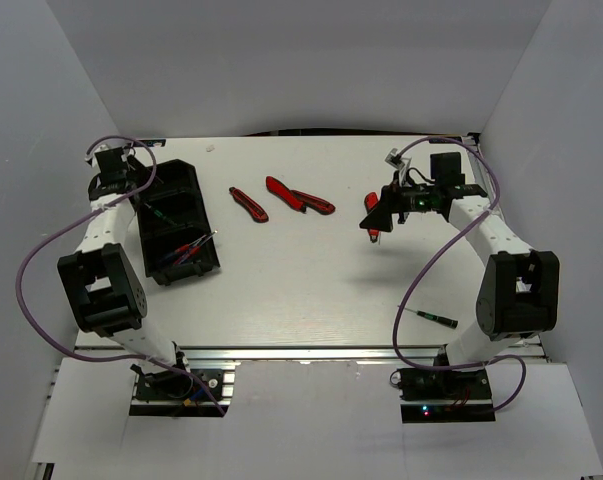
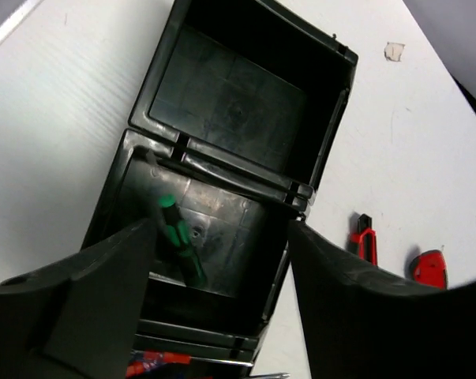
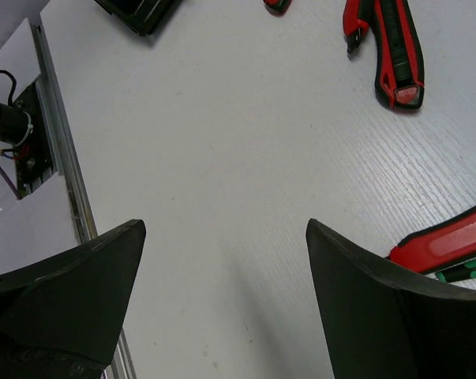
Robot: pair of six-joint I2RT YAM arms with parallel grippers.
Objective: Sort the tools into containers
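**Left claw** (image 2: 219, 225): released, with its fingers spread wide and nothing between them. It hangs above the row of black bins (image 1: 194, 195) at the left side of the desk (image 1: 311, 290), roughly over the joint between two of them.

**Bins**
- The far bin (image 2: 245, 103) is in full view between and beyond the fingers.
- The next bin (image 2: 238, 229) holds a green-and-black screwdriver (image 2: 178, 237), which lies on the bin floor close to the left wall.
- At the near end of the row lie red-and-blue handles (image 1: 188, 249). One thin shaft pokes over the right wall.

**Right claw** (image 3: 226, 225): released, with its fingers wide apart and only bare desk between them. It hangs above the far right part of the desk.

**Tools on the desk**
- The red knife (image 1: 248, 203) lies just right of the bins, at the far middle of the desk.
- Two more red-and-black knives (image 1: 299, 196) lie just right of the knife, apart from it.
- A red-handled tool (image 3: 451, 241) lies under the right claw, beside its right finger. Its type cannot be told.
- A thin dark screwdriver (image 1: 428, 317) lies near the right arm, towards the near edge and well apart from the other tools.
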